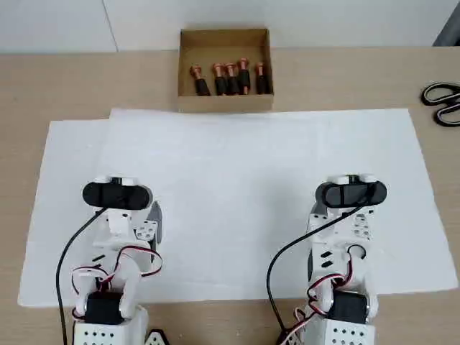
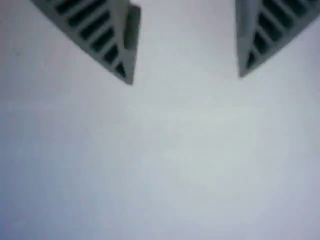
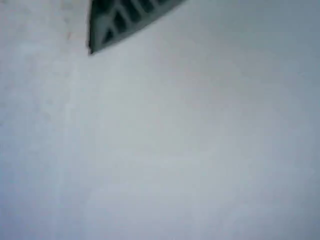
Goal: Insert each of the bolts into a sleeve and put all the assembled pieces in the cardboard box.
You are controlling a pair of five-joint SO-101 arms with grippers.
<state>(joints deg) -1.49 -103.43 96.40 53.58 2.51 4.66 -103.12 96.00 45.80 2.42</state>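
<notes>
The cardboard box (image 1: pixel 225 103) stands at the back middle of the table. Several assembled pieces (image 1: pixel 231 79), copper bolts in black sleeves, lie side by side inside it. Both arms are folded back near the table's front edge, far from the box. My left gripper (image 2: pixel 185 77) hangs open just over the white paper, with nothing between its fingers (image 2: pixel 117 45). In the high view it sits under the left arm (image 1: pixel 118 215). My right gripper (image 3: pixel 125 20) also hangs low over bare paper, below the right arm (image 1: pixel 350 215).
A large white paper sheet (image 1: pixel 230 172) covers the middle of the wooden table (image 1: pixel 72 79). Black scissors (image 1: pixel 442 102) lie at the far right edge. Cables (image 1: pixel 72 259) run along both arms near the front.
</notes>
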